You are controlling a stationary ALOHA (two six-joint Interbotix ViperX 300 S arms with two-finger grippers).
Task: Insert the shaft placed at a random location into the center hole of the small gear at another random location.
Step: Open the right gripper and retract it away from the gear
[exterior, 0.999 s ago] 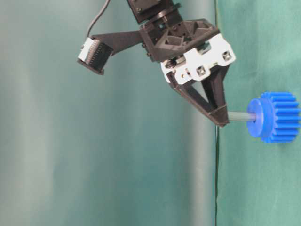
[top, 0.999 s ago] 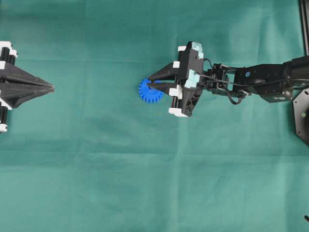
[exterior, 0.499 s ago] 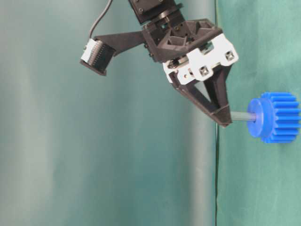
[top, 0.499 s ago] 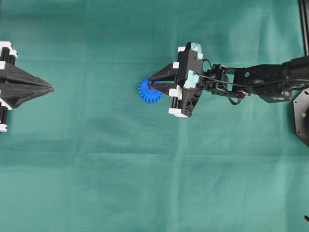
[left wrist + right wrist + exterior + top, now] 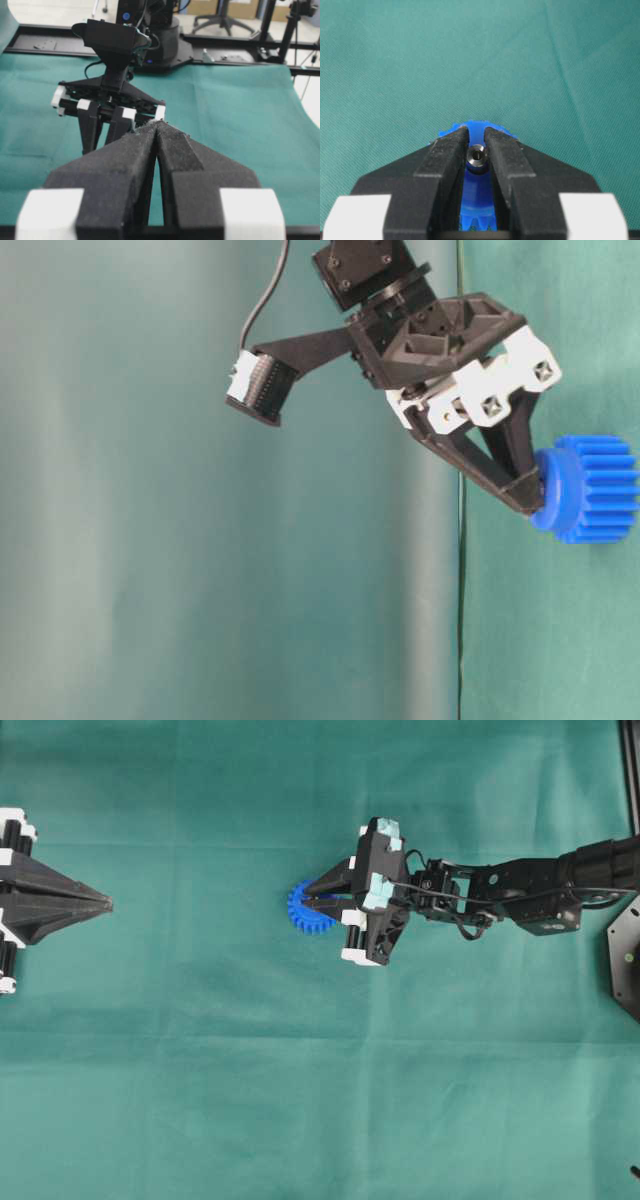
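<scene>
The wide green cloth-covered table (image 5: 200, 1100) lies flat beneath both my arms. My left gripper (image 5: 108, 903) sits at the far left edge of the overhead view, well apart from the work, its black tapered fingers (image 5: 135, 165) pressed together with nothing between them. My right gripper (image 5: 308, 902) reaches in from the right and its fingertips rest right at the raised hub of the bright blue plastic toothed gear (image 5: 305, 916), which lies flat on the cloth left of middle. In my right wrist view the thin silvery metal shaft (image 5: 477, 155) is pinched between my two black fingers (image 5: 445, 160); I see only its round end face, so its long axis runs straight away from the camera, down into the gear. In the table-level view none of the shaft's length shows between my fingertips and the hub (image 5: 552, 490). The centre hole itself is covered by the shaft and my fingers. Most of the gear's teeth are hidden under my fingers from the wrist.
</scene>
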